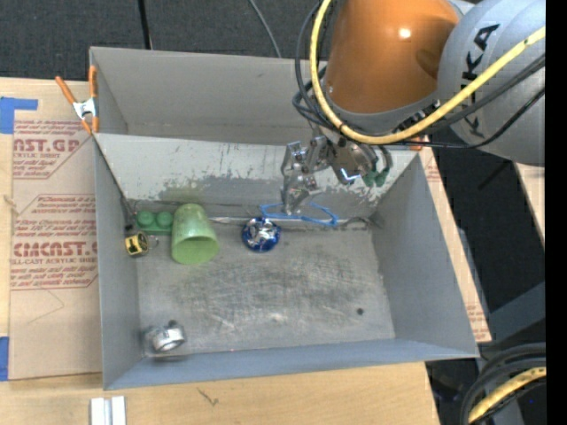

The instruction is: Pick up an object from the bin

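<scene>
End effector (297, 193): low at the far side of the bin (292, 301), close to the foot of the far wall and a little right of the middle. It points down at the middle of a thin blue wire loop (306, 216). From this angle you cannot tell whether it is set wide or narrow, nor whether it touches the wire. Nothing can be seen gripped in it.

Blue wire loop: lies along the foot of the far wall, its long side running left to right. It looks flat on the floor. Its right end reaches toward the far right corner.

Wrist: the orange cover (390, 38) sits above the end effector and hides part of the far right rim. A yellow cable (321, 25) curves round the cover, and dark cables hang under it.

Nearest neighbour: a small blue and white ball (260, 235), just beside the loop's left end, a little nearer the camera, and apart from the end effector.

Further left you have a pale green plastic cup (193, 234) on its side, wider end toward the near wall. Small dark green round pieces (152, 220) lie just beside its narrow end, against the left wall. Just nearer than those is a small yellow and black item (135, 243), too small to name.

Near left corner: a small silver metal piece (165, 337), well apart from everything else.
</scene>
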Robot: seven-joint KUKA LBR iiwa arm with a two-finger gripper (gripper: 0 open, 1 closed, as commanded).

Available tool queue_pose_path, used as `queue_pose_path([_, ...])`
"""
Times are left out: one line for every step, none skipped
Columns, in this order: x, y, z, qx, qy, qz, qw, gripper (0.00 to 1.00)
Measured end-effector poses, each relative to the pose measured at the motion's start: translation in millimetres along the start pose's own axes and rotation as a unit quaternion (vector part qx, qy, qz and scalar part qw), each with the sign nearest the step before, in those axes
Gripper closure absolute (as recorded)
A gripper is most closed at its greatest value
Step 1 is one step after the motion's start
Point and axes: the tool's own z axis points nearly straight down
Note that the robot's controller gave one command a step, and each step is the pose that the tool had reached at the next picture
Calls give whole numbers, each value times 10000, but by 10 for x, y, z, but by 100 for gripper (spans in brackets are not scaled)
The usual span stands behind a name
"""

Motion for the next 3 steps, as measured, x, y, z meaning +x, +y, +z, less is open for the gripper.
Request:
queue_pose_path([13, 2, 42, -9, 38, 6, 10000, 0])
queue_pose_path([564, 473, 1205, -4, 86, 1562, 9877, 0])
queue_pose_path([201, -510, 1889, 19, 59, 2264, 9740, 0])
